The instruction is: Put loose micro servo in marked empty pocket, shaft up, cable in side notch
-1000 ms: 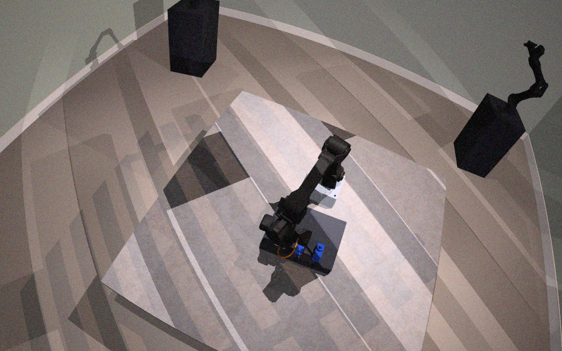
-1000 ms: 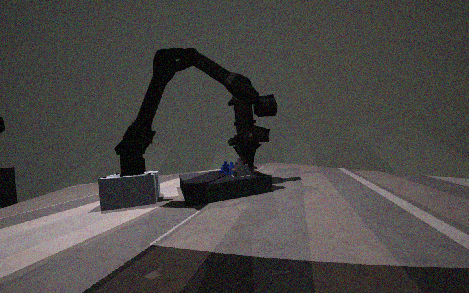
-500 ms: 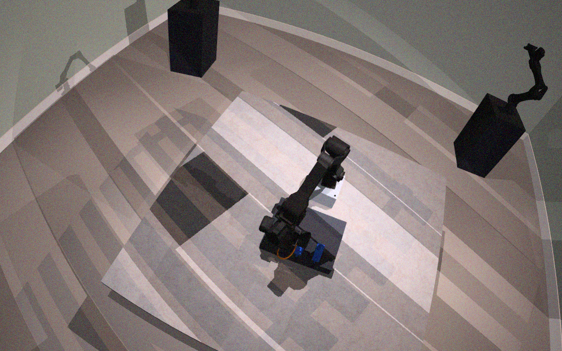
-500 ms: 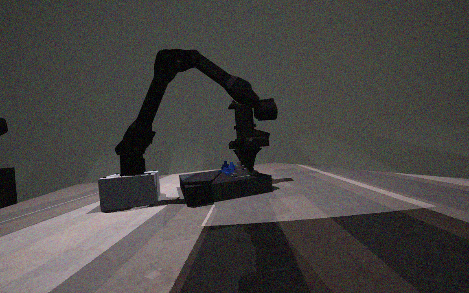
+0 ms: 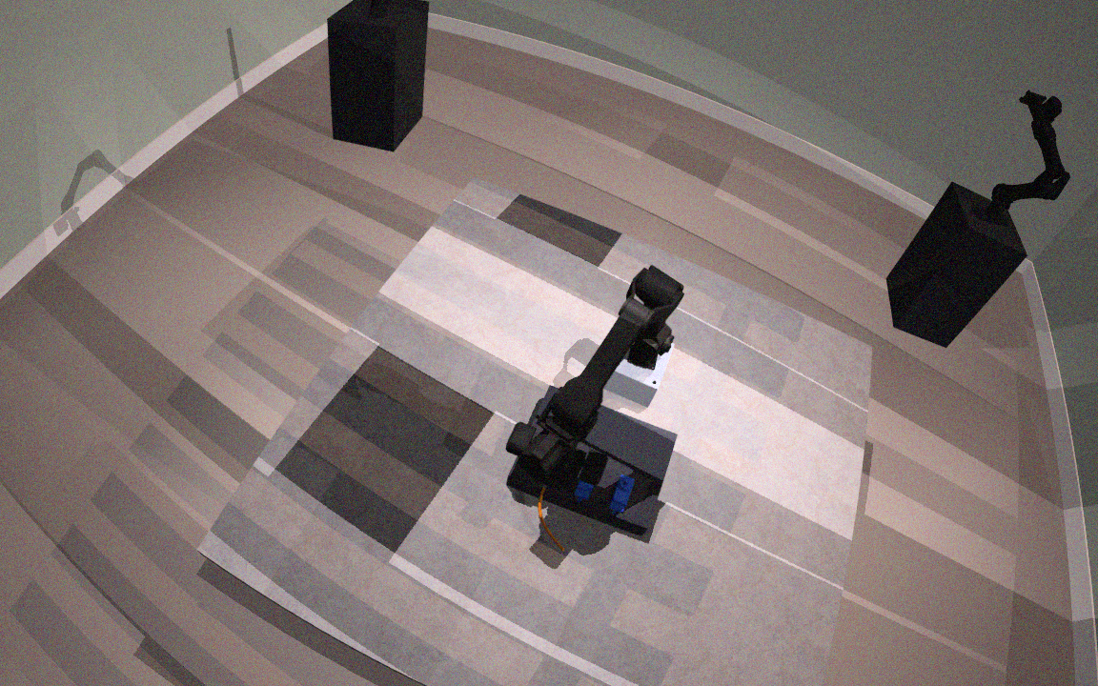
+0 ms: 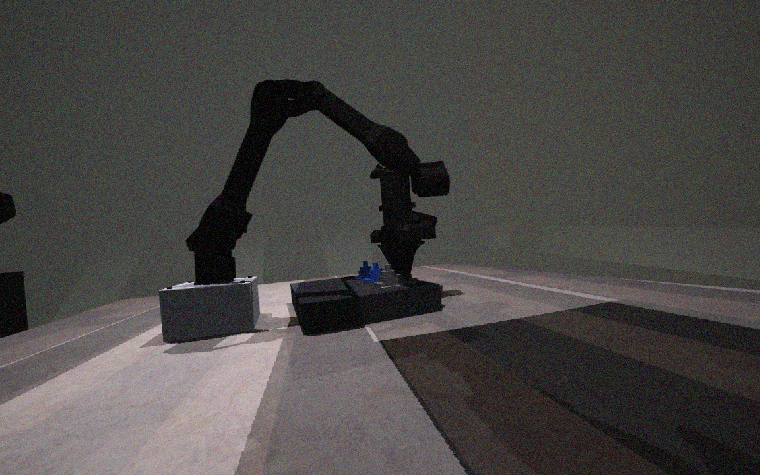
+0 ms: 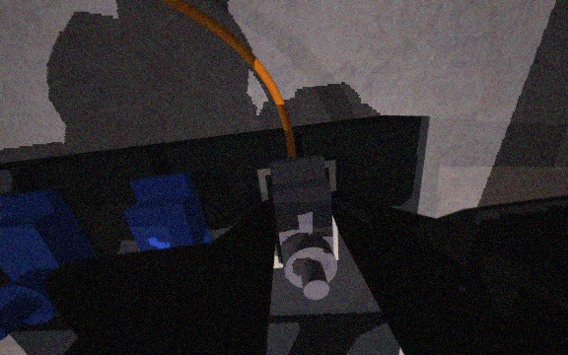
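Observation:
The loose servo is grey, with its output shaft up. It stands low on the dark deck, within the white pocket marks. Its ears look close to deck level, but whether they lie fully flat is too dark to tell. Its orange cable leaves the far end and runs over the deck's edge; the notch is hidden. My gripper is slightly open around the servo, one finger close beside each side. The arm hides the servo in the top view.
Two blue servos sit in the deck beside my left finger in the wrist view. The arm's pale base box stands behind the deck. Black pedestals stand far off, one with another arm.

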You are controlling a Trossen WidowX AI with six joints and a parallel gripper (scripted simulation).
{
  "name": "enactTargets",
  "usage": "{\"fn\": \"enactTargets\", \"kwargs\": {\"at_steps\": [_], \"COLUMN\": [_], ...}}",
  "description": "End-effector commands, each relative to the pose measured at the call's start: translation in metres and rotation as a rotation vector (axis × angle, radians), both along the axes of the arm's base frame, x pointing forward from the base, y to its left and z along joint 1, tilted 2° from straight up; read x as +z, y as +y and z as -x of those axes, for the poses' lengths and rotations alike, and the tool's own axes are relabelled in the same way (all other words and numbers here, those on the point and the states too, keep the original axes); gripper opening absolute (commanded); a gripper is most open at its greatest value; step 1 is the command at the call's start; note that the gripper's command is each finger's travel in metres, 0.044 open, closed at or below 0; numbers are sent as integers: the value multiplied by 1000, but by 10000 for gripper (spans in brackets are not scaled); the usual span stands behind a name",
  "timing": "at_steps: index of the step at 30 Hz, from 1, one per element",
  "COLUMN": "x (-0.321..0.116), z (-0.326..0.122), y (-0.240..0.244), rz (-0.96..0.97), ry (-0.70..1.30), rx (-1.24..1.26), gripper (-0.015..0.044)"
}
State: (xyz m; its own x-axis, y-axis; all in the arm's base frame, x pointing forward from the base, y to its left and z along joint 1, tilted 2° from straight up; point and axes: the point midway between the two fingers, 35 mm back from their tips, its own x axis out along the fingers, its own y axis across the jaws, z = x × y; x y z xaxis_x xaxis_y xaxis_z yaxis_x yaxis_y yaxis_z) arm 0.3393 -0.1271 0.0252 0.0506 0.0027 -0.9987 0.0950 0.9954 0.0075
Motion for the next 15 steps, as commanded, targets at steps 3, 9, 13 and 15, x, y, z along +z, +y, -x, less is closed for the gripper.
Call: {"fn": "enactTargets", "kwargs": {"at_steps": [3,9,13,15], "x": [31,33,51,63], "z": [3,3,28,49], "y": [0,0,-1,0], "rz": [1,5,4,3], "ry": [-1,-11,-7,-4], "rx": [-2,-1,-2,-2], "gripper": [187,214,319,371]}}
